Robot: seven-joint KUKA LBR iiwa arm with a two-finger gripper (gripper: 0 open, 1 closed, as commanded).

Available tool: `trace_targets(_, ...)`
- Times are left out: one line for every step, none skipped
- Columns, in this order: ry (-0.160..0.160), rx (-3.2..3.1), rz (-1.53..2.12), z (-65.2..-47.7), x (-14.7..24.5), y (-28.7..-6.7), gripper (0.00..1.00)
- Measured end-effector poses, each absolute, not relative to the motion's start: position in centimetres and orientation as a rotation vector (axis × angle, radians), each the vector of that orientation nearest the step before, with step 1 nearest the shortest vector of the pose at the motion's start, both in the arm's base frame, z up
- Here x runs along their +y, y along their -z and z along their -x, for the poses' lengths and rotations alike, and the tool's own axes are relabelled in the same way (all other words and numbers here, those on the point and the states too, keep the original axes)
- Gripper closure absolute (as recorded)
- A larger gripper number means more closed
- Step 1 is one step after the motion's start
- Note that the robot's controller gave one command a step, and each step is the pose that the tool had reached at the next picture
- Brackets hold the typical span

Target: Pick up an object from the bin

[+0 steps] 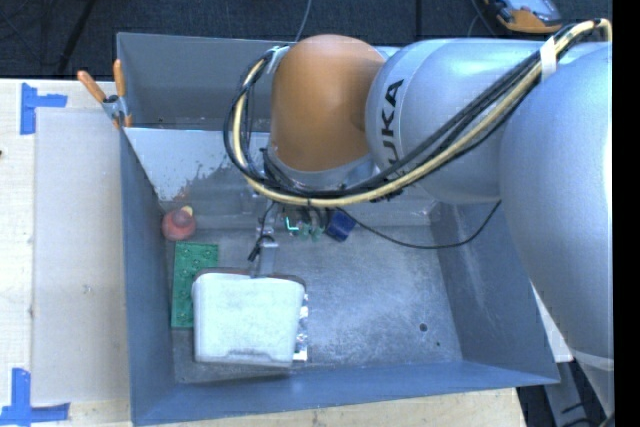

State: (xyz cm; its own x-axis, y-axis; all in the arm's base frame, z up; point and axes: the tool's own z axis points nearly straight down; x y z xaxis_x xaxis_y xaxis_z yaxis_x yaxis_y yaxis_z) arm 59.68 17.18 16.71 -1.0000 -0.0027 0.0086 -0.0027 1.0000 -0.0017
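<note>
Wht block (245,317), grn mat (188,277), red-pink ball (180,223), gry bin (400,315), orange wrist cover (315,105)

Reads "KUKA" in black letters on the silver arm casing (430,95), just beside the orange wrist cover (315,100). Runs crosswise around the casing, lowest letter hard to make out.

The grey metal bin (450,315) carries a white block (245,318) near its lower left corner, partly overlapping a flat green mat (188,277) by the left wall. A small pinkish round thing (180,223) lies just above the mat.
</note>
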Motion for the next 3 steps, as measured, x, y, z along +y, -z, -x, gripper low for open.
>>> trace_targets(-0.005,-3.135,-0.179,-60.9,22.9,-6.7,0.00)
trace_targets(-0.001,-3.140,-0.169,-61.2,22.7,-7.4,1.00)
trace_targets(0.004,-3.146,-0.200,-61.5,22.3,-23.4,1.00)
